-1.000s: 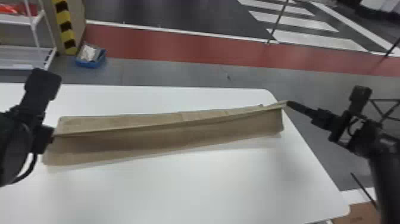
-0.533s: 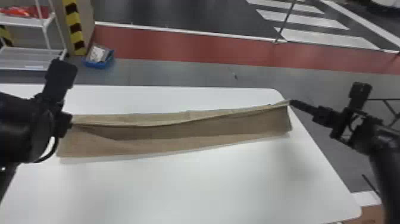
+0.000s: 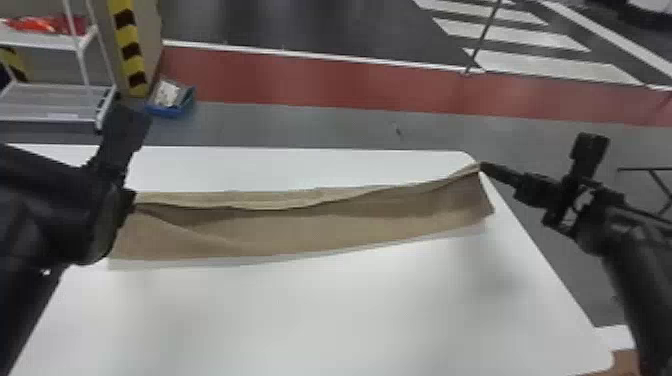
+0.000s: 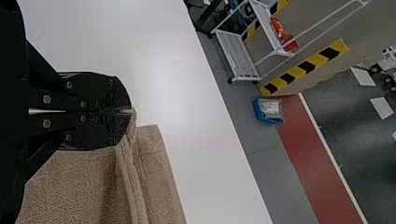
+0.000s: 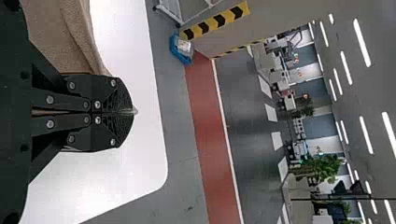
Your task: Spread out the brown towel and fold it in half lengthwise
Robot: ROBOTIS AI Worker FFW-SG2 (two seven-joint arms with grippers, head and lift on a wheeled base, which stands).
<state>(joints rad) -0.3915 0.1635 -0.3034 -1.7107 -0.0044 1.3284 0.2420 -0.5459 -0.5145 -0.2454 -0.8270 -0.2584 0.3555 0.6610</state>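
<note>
The white desk (image 3: 320, 310) bears the brown towel (image 3: 300, 232), laid out in a long strip across its far part, left to right. The left gripper (image 4: 128, 111) has its fingers closed on the towel at the left end; the right gripper (image 5: 131, 112) has its fingers closed on the corner near the desk's right edge. Between them the held edge sags. Spreading looks done and the lengthwise fold partly made; lining up the edges, laying them flat and letting go seem left. No writing on the towel is readable.
</note>
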